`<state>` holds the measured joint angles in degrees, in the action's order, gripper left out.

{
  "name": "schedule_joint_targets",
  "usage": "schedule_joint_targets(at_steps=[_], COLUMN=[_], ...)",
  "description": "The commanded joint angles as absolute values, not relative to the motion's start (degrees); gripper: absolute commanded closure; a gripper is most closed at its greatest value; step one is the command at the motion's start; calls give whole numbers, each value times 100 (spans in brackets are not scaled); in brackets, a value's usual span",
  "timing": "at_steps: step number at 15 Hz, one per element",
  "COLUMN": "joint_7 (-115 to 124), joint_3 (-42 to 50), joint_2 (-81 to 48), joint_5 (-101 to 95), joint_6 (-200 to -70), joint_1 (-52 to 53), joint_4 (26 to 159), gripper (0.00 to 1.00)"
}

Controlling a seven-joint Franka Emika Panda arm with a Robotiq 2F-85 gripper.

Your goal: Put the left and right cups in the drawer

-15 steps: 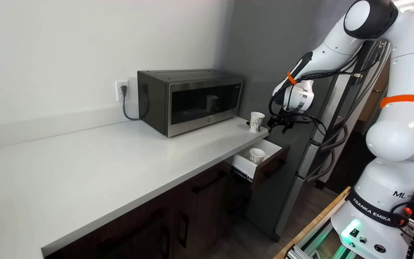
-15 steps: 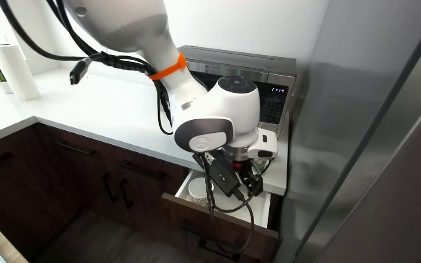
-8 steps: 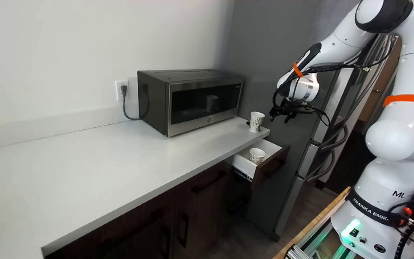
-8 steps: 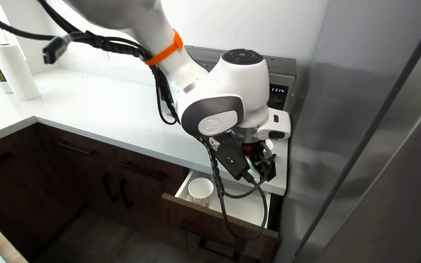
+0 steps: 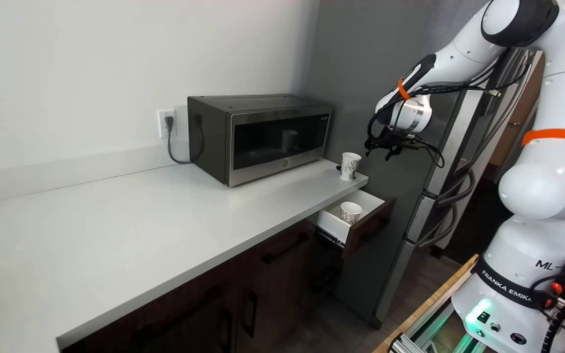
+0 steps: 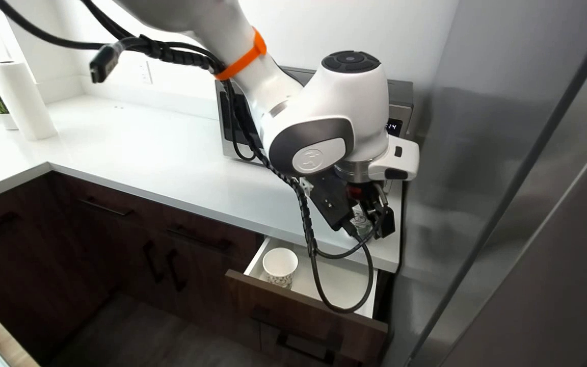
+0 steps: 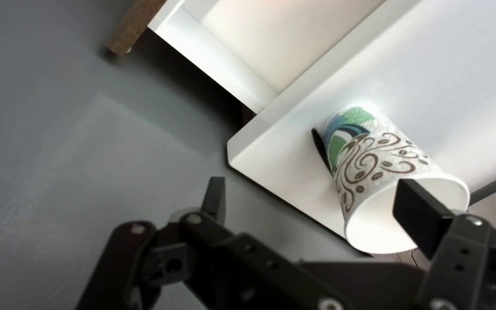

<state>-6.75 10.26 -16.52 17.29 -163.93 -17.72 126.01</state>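
While one white counter (image 5: pixel 115 235) carries one microwave (image 5: pixel 263 139), one drawer (image 6: pixel 342 283) stands pulled out beneath the counter's edge. One gripper (image 7: pixel 315 204), both fingers (image 7: pixel 420 215) spread wide, hangs above counter level, near its corner. Two cups total: patterned cup (image 5: pixel 349 167) upright on counter by that corner, second cup (image 6: pixel 279 269) in drawer below.

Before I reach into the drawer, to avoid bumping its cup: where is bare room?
Free: floor of the drawer from the paper cup to the side wall nearest the refrigerator. Crowded: opposite end, where that cup stands. The countertop hides the rear.
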Motion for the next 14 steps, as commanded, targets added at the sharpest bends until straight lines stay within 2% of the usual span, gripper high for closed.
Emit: schedule_joint_targets(at_steps=[1, 8, 9, 10, 14], joint_7=[-424, 158, 202, 217, 108], joint_3=[917, 724, 714, 690, 543], joint_2=[-1997, -2569, -2619, -2665, -2659], joint_5=[2032, 1980, 1961, 1958, 2021], joint_6=[-16170, -16156, -16143, -16146, -16186], joint_1=[-1814, -1841, -1838, -1847, -1948], joint_4=[12148, 11539, 11483, 11438, 11440], gripper=[0, 0, 25, 27, 58])
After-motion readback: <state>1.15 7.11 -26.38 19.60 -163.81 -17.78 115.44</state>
